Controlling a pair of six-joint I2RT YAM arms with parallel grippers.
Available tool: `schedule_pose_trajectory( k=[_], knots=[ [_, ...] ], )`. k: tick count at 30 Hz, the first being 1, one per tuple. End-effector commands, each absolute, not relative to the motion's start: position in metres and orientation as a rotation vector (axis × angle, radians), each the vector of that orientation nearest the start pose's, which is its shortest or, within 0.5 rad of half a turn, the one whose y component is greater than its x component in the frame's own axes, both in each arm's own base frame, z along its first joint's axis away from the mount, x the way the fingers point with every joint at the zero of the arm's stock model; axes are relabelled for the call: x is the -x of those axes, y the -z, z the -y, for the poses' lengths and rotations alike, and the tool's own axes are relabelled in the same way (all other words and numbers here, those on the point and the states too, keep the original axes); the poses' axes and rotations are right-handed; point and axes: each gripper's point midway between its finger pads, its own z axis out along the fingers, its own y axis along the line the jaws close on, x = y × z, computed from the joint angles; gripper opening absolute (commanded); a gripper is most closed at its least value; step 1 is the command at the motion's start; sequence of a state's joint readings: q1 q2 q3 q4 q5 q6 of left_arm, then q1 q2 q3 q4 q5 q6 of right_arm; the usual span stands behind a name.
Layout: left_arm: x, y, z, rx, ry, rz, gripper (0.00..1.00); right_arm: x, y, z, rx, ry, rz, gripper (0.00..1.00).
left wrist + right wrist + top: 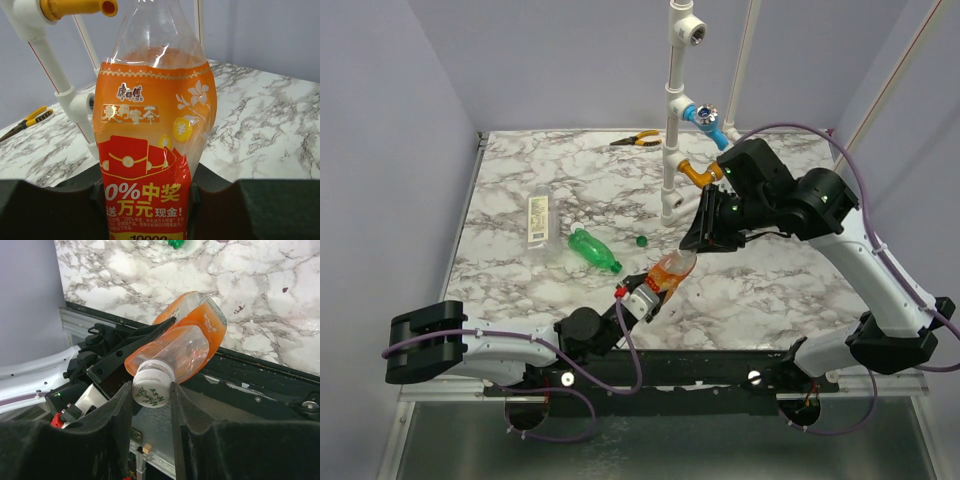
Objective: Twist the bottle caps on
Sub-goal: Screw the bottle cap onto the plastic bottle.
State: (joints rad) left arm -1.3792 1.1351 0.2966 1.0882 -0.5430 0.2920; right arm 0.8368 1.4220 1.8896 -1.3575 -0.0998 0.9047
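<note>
My left gripper (645,300) is shut on the lower body of the orange bottle (672,270), which it holds off the table, tilted up to the right. In the left wrist view the bottle's label (150,140) fills the gap between the dark fingers (60,210). My right gripper (151,390) is shut on the white cap (152,385), which sits on the neck of the orange bottle (192,335). The green bottle (594,250) lies on the table with the dark green cap (641,240) just right of it. The clear bottle (537,220) lies further left.
A white pipe frame (675,120) with a blue and an orange tap handle stands at the back centre, close behind my right gripper (705,235). Yellow-handled pliers (636,140) lie at the back edge. Purple walls close in both sides.
</note>
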Motion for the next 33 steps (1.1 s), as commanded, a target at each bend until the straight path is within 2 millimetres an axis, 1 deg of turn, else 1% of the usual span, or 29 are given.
schedule_pose_trajectory(
  k=[1, 7, 8, 13, 18, 19, 21, 25, 33],
  knots=[
    [-0.136, -0.275, 0.331, -0.665, 0.703, -1.03, 0.0, -0.159, -0.308, -0.266, 0.015, -0.734, -2.792, 0.24],
    [-0.136, -0.275, 0.332, -0.669, 0.699, -1.031, 0.0, -0.16, -0.298, -0.268, 0.023, -0.707, -2.825, 0.25],
    [-0.136, -0.276, 0.332, -0.667, 0.701, -1.029, 0.0, -0.16, -0.296, -0.27, 0.032, -0.709, -2.83, 0.26],
    [-0.135, -0.281, 0.327, -0.653, 0.71, -1.015, 0.0, -0.16, -0.301, -0.274, 0.075, -0.738, -2.826, 0.28],
    [-0.136, -0.283, 0.327, -0.643, 0.712, -1.02, 0.0, -0.161, -0.299, -0.276, 0.066, -0.739, -2.831, 0.31],
    [-0.136, -0.282, 0.327, -0.641, 0.711, -1.025, 0.0, -0.161, -0.299, -0.276, 0.063, -0.738, -2.831, 0.31],
    [-0.137, -0.28, 0.327, -0.638, 0.709, -1.032, 0.0, -0.162, -0.299, -0.276, 0.058, -0.736, -2.83, 0.35],
    [-0.139, -0.274, 0.326, -0.636, 0.697, -1.054, 0.0, -0.163, -0.301, -0.276, 0.05, -0.728, -2.823, 0.4],
    [-0.141, -0.265, 0.326, -0.63, 0.695, -1.088, 0.0, -0.164, -0.301, -0.277, 0.047, -0.729, -2.824, 0.44]
  ],
)
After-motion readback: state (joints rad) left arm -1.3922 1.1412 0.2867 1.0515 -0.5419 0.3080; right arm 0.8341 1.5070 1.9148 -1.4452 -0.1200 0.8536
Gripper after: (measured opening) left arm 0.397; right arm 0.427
